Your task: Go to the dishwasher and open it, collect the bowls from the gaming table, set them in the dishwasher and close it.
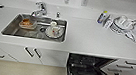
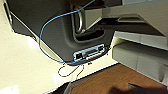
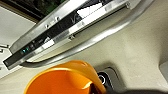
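The dishwasher [image 1: 93,72] stands open under the white counter, its door lowered and the dark racks showing. In the right wrist view its door edge with the lit control strip and the long bar handle [image 3: 82,46] lies close ahead. The small orange bowl [image 3: 60,81] sits right at my right gripper [image 3: 93,88], which is shut on its rim. Something greenish [image 3: 50,5] shows in the dark interior; I cannot tell what it is. The gaming table is out of view.
A steel sink [image 1: 12,30] holding an orange dish and white crockery sits left of the dishwasher, with a tap [image 1: 40,9] behind. A dish rack [image 1: 122,24] and bottle [image 1: 102,16] stand on the counter. White cabinet doors [image 1: 31,54] flank the dishwasher. A blue cable [image 2: 43,27] hangs by my base.
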